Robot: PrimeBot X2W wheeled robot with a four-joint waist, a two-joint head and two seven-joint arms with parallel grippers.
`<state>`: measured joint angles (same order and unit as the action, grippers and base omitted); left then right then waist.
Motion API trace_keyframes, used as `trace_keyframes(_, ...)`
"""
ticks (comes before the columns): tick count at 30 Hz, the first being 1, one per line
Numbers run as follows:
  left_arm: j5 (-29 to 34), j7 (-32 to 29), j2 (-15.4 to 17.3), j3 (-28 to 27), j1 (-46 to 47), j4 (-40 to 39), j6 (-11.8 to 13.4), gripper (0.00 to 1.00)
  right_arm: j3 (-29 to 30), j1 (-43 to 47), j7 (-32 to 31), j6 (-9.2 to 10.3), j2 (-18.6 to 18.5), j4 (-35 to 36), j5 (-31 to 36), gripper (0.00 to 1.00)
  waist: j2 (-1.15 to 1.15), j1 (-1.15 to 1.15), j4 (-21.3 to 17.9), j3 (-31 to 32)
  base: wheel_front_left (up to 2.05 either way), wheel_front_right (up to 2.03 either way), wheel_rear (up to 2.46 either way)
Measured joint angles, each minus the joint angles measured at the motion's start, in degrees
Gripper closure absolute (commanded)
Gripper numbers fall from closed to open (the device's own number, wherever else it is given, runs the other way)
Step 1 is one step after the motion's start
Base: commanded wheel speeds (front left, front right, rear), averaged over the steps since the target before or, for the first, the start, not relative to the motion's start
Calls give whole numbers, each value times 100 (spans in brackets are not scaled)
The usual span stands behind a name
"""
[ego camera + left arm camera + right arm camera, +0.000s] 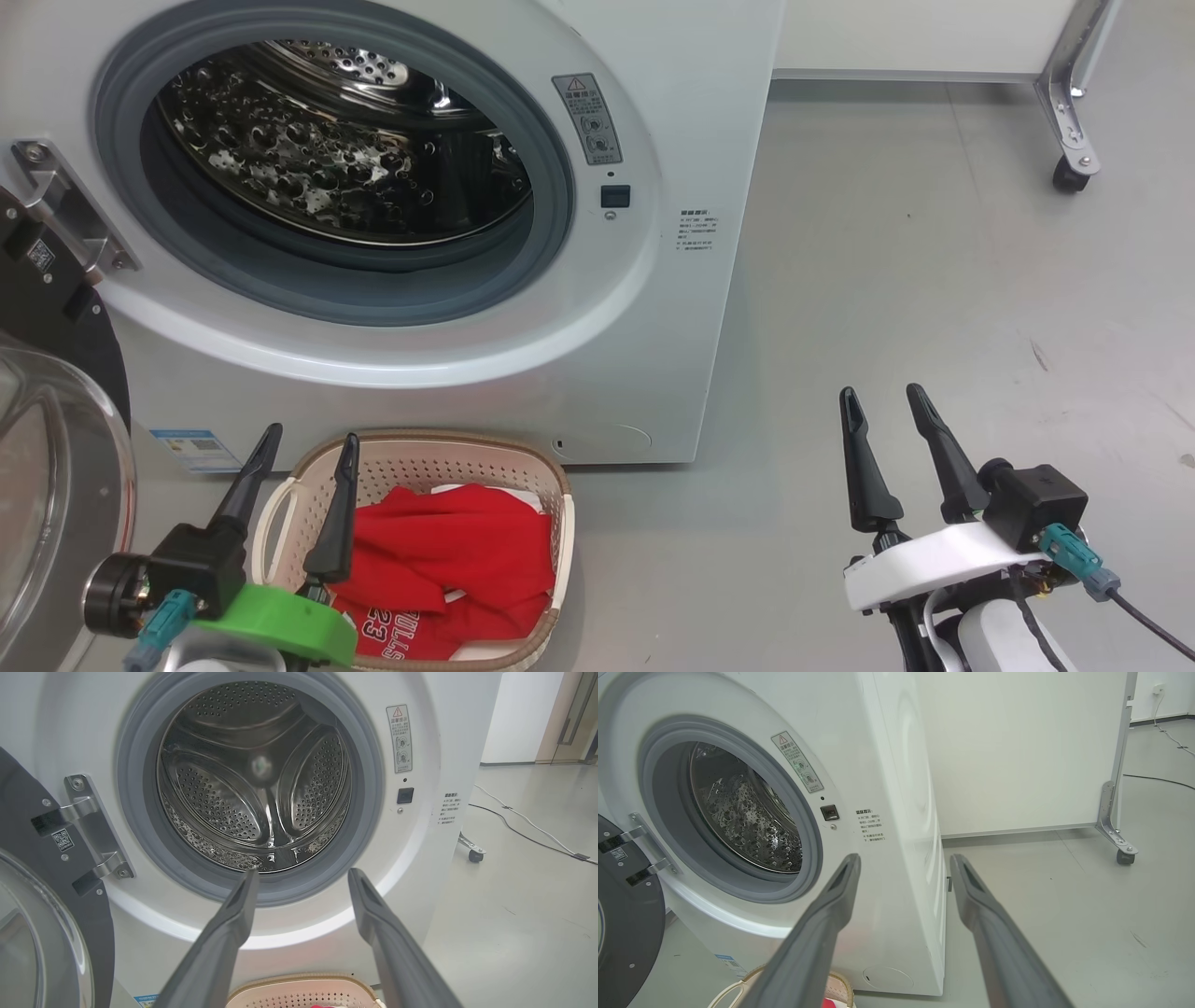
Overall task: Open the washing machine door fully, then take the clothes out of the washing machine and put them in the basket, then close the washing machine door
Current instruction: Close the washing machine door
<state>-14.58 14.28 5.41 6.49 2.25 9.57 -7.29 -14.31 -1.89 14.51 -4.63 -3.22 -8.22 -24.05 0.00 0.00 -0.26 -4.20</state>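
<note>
- A smooth grey floor (934, 280) runs to a pale wall. The washing machine (672, 308) stands on it with its mouth uncovered.
- The steel drum (261, 793) looks bare, with no fabric visible inside. The clothes (448, 546) lie heaped in the basket (448, 464), just in front of the machine's base.
- Judging by this, unloading is done and closing is the step in hand.
- The washing machine door (51, 467) hangs wide open at the far left on its hinge (65, 210).
- The left gripper (313, 436) hovers over the basket's near-left side, fingers spread and empty. The right gripper (881, 392) sits well apart over bare floor, also spread and empty.
- To close well, the left arm is the nearer one. It should push the black rim at its free edge, not the glass bowl, and sweep along the hinge arc until the door meets the latch (614, 196).
- The basket sits close under the door's swing path and may catch the arm or the door. The caster (1069, 173) and the floor cable (523, 826) are well clear.
</note>
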Motion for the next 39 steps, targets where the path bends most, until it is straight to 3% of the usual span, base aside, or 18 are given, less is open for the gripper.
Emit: trace_keyframes(39, 8, 0, -2, -47, -12, -140, 0, 0, 8, -1, 0, 0, 24, 0, 0, 0, 0, 0, -1, -44, -84, 84, 0)
